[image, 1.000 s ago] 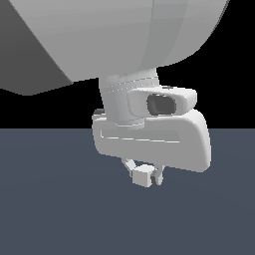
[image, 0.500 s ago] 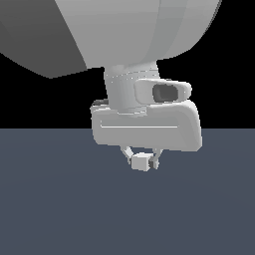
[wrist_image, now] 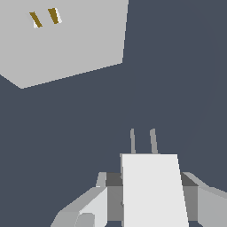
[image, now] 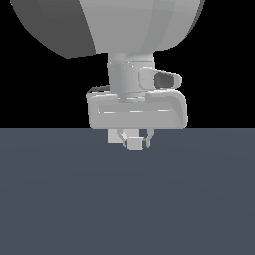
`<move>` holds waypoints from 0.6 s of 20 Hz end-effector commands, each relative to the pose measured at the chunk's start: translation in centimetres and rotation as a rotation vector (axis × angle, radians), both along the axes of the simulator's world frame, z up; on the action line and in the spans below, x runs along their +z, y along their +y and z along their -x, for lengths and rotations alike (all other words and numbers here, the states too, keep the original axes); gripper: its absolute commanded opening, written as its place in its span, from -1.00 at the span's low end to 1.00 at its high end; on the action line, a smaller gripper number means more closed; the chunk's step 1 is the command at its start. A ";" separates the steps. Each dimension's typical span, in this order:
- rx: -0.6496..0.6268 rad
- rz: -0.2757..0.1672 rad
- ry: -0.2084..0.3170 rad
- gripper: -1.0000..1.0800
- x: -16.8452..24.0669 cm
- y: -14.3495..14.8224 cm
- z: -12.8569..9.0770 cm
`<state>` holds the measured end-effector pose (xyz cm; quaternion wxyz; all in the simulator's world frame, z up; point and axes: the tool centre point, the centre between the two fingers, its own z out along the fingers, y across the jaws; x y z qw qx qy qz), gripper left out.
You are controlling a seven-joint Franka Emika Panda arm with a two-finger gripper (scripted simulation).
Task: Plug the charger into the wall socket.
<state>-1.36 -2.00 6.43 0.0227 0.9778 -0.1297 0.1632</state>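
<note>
My gripper (image: pixel 133 143) hangs under the white hand, shut on the charger (image: pixel 133 144), a small white block held just above the dark grey floor. In the wrist view the charger (wrist_image: pixel 153 188) fills the space between my fingers (wrist_image: pixel 91 208), and its two thin grey prongs (wrist_image: pixel 142 141) stick out ahead. The wall socket (wrist_image: pixel 66 40) is a flat white square plate with two orange slots (wrist_image: pixel 44 17); it stands ahead of the prongs and off to one side, well apart from them. The exterior view shows part of the socket behind my gripper.
The dark grey floor (image: pixel 127 199) spreads below the hand. The arm's large white links (image: pixel 109 25) fill the upper part of the exterior view against a black background.
The hand has shifted toward the exterior view's left and turned to face the camera more squarely, carrying the charger with it. The charger now sits a little higher in the view, as does the hand.
</note>
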 end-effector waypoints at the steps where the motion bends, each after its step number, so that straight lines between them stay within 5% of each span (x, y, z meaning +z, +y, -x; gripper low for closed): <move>1: 0.063 0.001 0.000 -1.00 0.8 0.4 -0.8; 12: 0.255 -0.002 0.003 -1.00 3.0 2.2 -3.0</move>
